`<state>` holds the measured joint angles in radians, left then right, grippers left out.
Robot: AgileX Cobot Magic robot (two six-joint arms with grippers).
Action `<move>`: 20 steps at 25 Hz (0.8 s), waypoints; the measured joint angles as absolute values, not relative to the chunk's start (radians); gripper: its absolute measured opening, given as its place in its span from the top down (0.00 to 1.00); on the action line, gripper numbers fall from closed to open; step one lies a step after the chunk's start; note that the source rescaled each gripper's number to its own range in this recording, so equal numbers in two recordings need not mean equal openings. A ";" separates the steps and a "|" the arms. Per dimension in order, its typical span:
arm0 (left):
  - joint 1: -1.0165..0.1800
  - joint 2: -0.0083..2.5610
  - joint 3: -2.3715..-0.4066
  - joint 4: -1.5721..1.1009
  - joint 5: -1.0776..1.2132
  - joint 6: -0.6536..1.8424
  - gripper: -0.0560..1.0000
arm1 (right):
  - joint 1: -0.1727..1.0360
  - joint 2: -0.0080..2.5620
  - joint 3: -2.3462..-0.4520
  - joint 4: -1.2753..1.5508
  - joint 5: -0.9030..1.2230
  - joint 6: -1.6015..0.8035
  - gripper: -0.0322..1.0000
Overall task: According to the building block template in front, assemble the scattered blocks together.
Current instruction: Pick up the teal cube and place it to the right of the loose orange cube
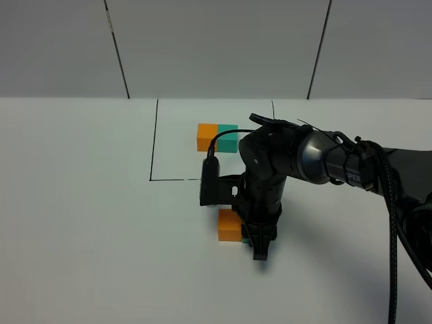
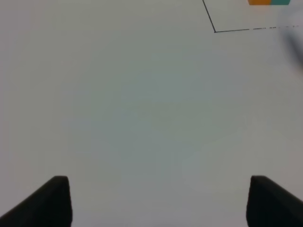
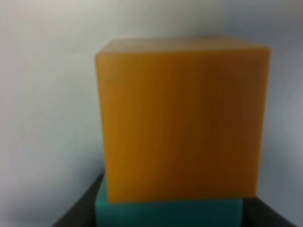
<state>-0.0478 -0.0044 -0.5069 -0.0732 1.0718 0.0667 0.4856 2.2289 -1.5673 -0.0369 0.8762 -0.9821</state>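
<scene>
Right now the right gripper [image 1: 260, 251] points straight down, clamped on the teal cube [image 3: 168, 213] touching the orange cube [image 1: 229, 225]; the left gripper [image 2: 158, 201] hovers released.

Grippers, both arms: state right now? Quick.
Left gripper: jaws open, nothing between them, bare table below.
Right gripper: jaws shut on the teal cube, which sits against the orange cube.

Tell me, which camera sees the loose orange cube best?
The right wrist view: the loose plain orange cube fills it, though blurry. The exterior high view shows it partly hidden behind the right arm. The left wrist view misses it.
</scene>
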 joint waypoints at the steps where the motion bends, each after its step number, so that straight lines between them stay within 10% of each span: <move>1: -0.048 -0.004 -0.507 -0.073 1.072 0.067 0.38 | 0.486 2.229 -1.567 -0.037 0.875 -0.985 0.97; 15: -0.048 -0.004 -0.507 -0.073 1.072 0.067 0.38 | 0.486 2.232 -1.567 -0.020 0.872 -0.989 0.93; 20: -0.048 -0.004 -0.507 -0.073 1.072 0.067 0.38 | 0.486 2.233 -1.570 -0.022 0.849 -0.957 0.24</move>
